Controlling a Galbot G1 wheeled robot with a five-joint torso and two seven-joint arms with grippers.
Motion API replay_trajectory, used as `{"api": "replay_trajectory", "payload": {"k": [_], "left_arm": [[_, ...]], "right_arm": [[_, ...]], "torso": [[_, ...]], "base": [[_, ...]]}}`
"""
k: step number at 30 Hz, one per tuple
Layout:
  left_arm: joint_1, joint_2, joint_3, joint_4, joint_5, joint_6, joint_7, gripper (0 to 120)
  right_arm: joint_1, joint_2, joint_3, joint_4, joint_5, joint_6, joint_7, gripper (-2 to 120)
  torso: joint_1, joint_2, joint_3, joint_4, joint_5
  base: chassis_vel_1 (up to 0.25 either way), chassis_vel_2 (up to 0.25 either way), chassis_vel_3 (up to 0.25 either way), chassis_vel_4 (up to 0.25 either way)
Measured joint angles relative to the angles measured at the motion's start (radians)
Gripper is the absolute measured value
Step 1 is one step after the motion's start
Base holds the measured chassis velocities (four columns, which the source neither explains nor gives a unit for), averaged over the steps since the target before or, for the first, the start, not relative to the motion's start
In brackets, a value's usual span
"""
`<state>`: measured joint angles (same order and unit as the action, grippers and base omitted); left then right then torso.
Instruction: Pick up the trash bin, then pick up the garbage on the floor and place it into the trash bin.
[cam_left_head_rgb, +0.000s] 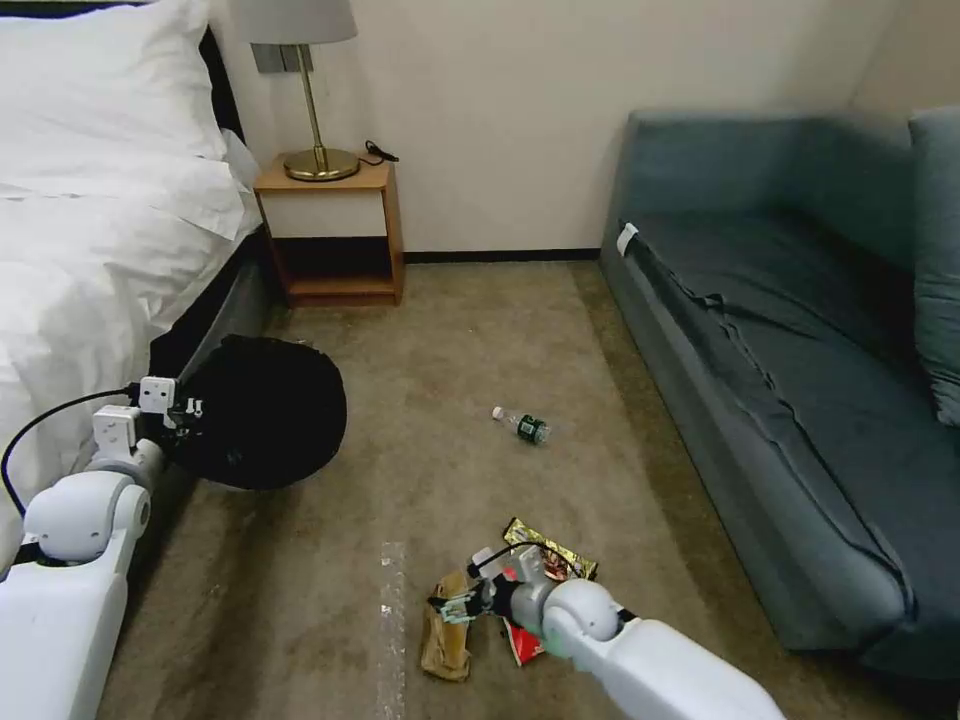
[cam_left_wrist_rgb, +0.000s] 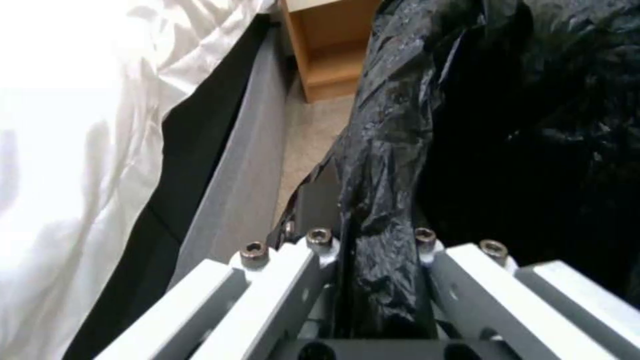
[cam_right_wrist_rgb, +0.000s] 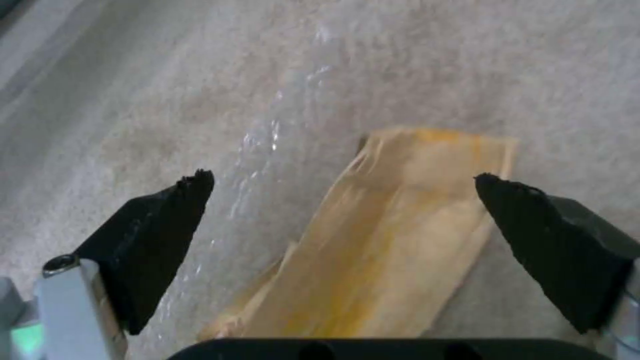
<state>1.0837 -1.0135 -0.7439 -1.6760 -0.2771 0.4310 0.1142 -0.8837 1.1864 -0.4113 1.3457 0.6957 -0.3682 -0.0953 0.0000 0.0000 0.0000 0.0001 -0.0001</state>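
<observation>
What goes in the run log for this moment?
left gripper: shut on trash bin | right gripper: open over paper bag | bottle: on floor

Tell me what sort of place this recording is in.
Probably a hotel room or bedroom: a bed with white linen, a nightstand carrying a lamp, and a sofa on carpet.

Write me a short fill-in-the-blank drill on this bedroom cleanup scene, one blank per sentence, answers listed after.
1. The left tool is clamped on the black bag lining the ____ bin.
2. The right tool hangs open over the brown ____ bag on the carpet.
3. The small bottle lies on the carpet between the bed and the ____.
4. The lamp stands on the wooden ____.

Answers: trash; paper; sofa; nightstand
</observation>
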Motion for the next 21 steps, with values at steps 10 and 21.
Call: {"api": "replay_trajectory", "payload": {"k": [10, 21], "left_arm": [[0.003, -0.002, 0.003, -0.005, 0.003, -0.003, 0.001, 4], [0.006, 0.000, 0.003, -0.005, 0.005, -0.008, 0.002, 4]], "right_arm": [[-0.035, 0.038, -0.004, -0.075, -0.077, 0.069, -0.009, 100], [-0.044, 0.071, -0.007, -0.195, -0.140, 0.144, -0.041, 93]], "torso": [[0.000, 0.000, 0.000, -0.0001, 0.0000], [0.000, 0.000, 0.000, -0.0001, 0.0002]], "base": [[0.000, 0.000, 0.000, 0.000], [0.000, 0.000, 0.000, 0.000]]}}
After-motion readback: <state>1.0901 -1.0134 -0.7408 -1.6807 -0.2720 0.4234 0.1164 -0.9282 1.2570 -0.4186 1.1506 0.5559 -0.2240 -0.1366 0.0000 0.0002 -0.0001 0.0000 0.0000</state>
